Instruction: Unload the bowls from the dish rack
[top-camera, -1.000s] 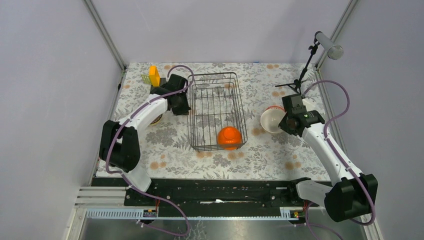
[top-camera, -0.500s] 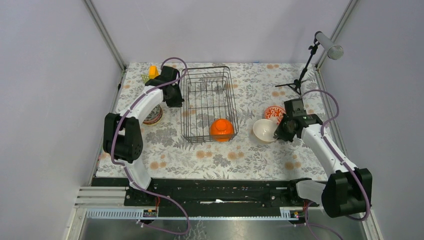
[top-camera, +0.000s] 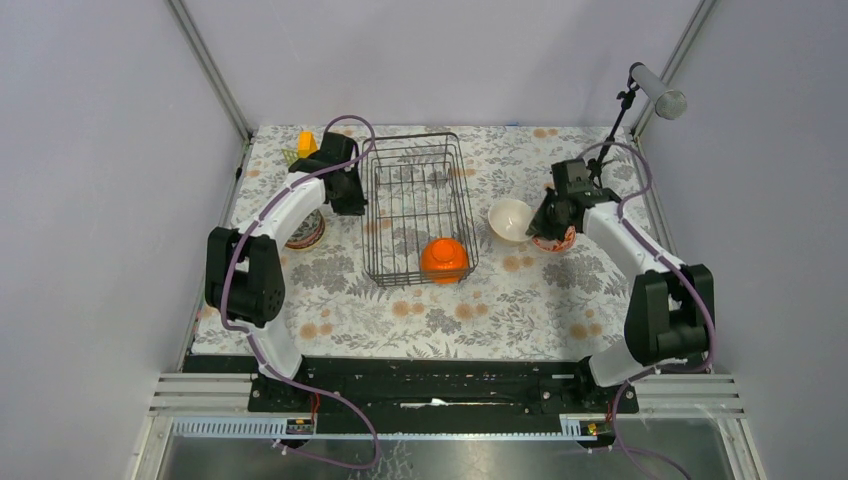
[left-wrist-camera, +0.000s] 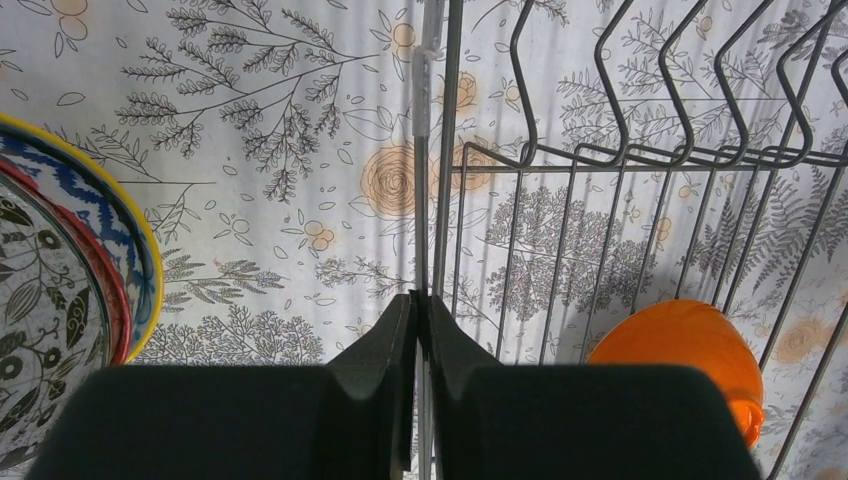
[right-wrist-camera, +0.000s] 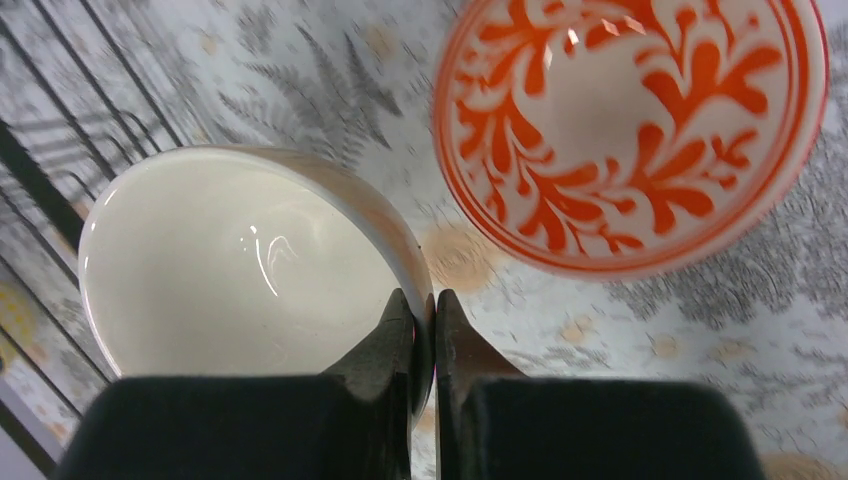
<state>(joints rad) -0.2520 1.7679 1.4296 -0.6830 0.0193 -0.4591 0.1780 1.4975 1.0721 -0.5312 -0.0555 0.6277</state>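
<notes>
When I look down from the top camera, the rack (top-camera: 415, 137) sits on the table (top-camera: 450, 310), a bit left of the middle. The orange bowl (top-camera: 444, 258) is in its near right corner and looks upside down. The left gripper (top-camera: 347, 197) is at the rack's left wall. The right gripper (top-camera: 541, 214) is off to the right of the rack and holds the beige bowl (top-camera: 509, 219), which is out of the rack. From up there I cannot see how the fingers are set, or if that bowl touches the table.

The wrist cameras help me. On the left wrist view the two fingers are almost pressed together and pinch one thin wire of the rack's wall. That view also shows a stack (left-wrist-camera: 60, 290) of bowls near the rack. It has a blue and yellow rim outside, a red rim inside that, and leaves drawn in the middle. From the top, the arm hides part of that stack.

On the right wrist view the fingers pinch the beige bowl's rim, one inside and one outside. The red bowl (right-wrist-camera: 630, 130) is near it, white with red leaf shapes. From the top, the gripper covers most of it.
</notes>
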